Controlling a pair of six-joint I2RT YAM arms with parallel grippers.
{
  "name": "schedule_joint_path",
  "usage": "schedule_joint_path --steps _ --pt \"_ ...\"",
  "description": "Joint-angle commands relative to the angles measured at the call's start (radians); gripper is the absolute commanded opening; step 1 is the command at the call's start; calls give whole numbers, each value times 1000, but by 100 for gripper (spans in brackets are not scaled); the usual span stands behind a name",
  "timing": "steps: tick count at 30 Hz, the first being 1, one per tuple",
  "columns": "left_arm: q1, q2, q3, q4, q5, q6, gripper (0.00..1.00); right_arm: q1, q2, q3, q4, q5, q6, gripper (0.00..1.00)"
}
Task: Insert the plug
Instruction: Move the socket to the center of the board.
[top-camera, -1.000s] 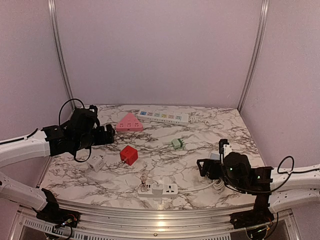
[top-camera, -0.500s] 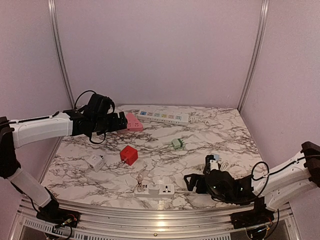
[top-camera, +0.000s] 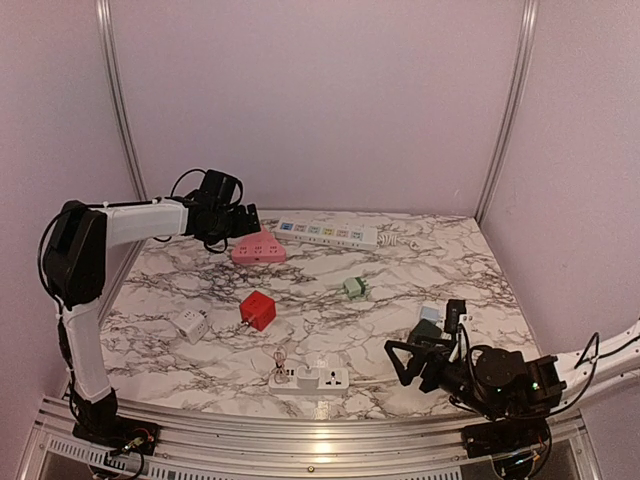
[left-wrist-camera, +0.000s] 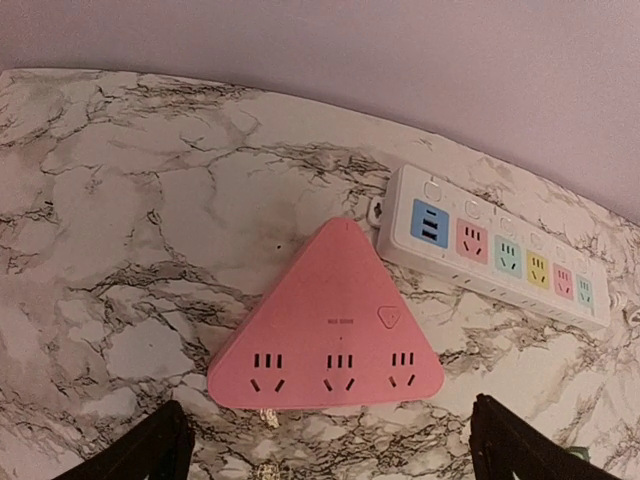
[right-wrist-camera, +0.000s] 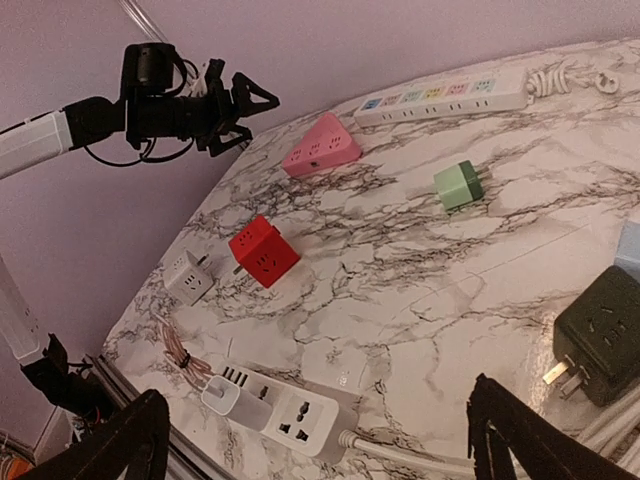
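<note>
Plug (top-camera: 424, 330), a dark green cube, lies near-right on the table (top-camera: 420, 265), just ahead of the right gripper (top-camera: 427, 346), whose fingers are spread. The left gripper (top-camera: 244, 218) hangs over the pink socket block (top-camera: 259, 246).

Left wrist: we see that block (left-wrist-camera: 330, 330) and the white power strip, with the jaws wide.

Right wrist: the plug (right-wrist-camera: 600, 340) shows its prongs toward the camera. We judge it light, rigid and smooth. Grip the flat sides, clear of the prongs.

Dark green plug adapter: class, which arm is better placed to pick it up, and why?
Right. The right gripper, open, is close beside the dark green plug adapter; the left gripper, also open, is across the table by the pink triangular socket.
</note>
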Motion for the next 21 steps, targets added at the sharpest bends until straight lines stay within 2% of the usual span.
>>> schedule_joint_path --steps 1,7,13,21 --pt "22 96 117 31 47 43 99 20 -108 42 -96 103 -94 99" --pt "43 234 287 37 86 61 99 24 -66 189 -355 201 14 99" --pt "51 334 388 25 8 93 99 24 65 350 -580 261 94 99" --pt "65 428 456 31 -22 128 99 24 30 377 -627 243 121 99"
